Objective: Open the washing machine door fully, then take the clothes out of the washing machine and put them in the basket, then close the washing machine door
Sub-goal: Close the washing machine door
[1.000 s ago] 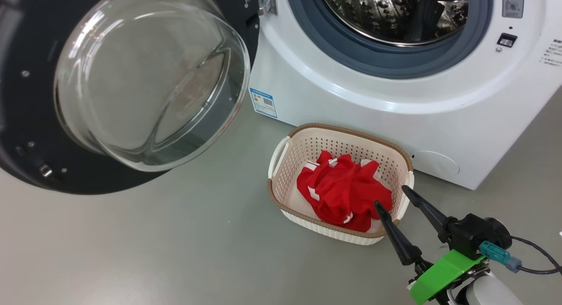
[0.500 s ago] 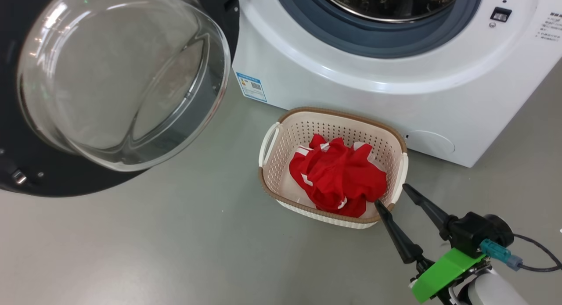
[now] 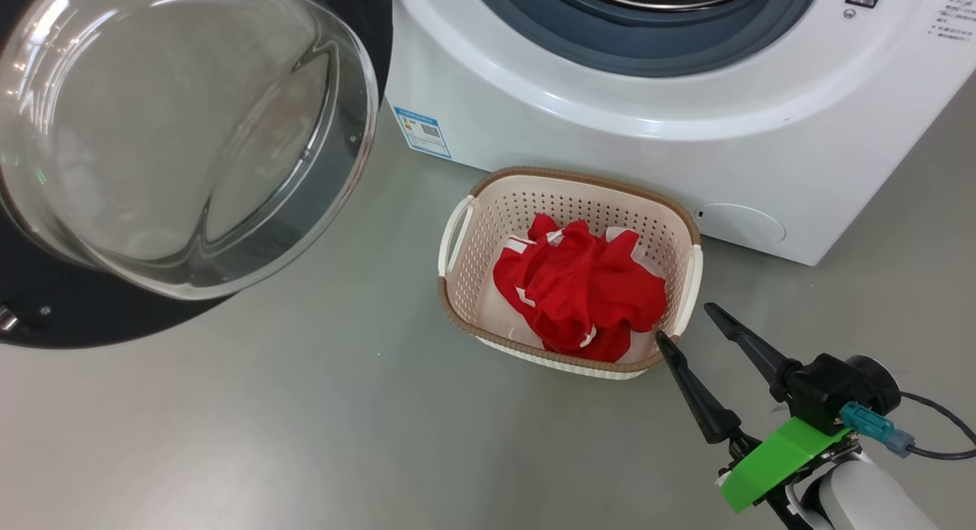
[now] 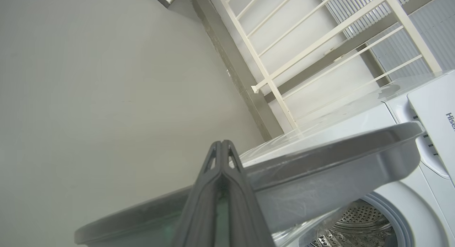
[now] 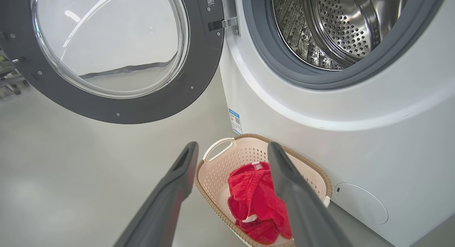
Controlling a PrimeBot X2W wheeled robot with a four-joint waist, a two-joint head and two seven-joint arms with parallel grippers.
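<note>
While the red clothes (image 3: 579, 286) lie bunched in the basket (image 3: 579, 181) on the floor (image 3: 305, 408) before the washing machine (image 3: 648, 133), whose door (image 3: 76, 320) hangs wide open, the right gripper (image 3: 686, 323) hovers beside the basket, fingers apart and empty, and the left gripper (image 4: 222, 147) has its fingers pressed together.

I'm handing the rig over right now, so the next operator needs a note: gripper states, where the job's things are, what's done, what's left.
Left gripper: shut, empty, by the edge of the washing machine door.
Right gripper: open, empty, near the basket.
Clothes: in the basket, on the floor before the washing machine.
Done: door open, clothes moved; the drum part in view is bare.
Left: close the door.
</note>
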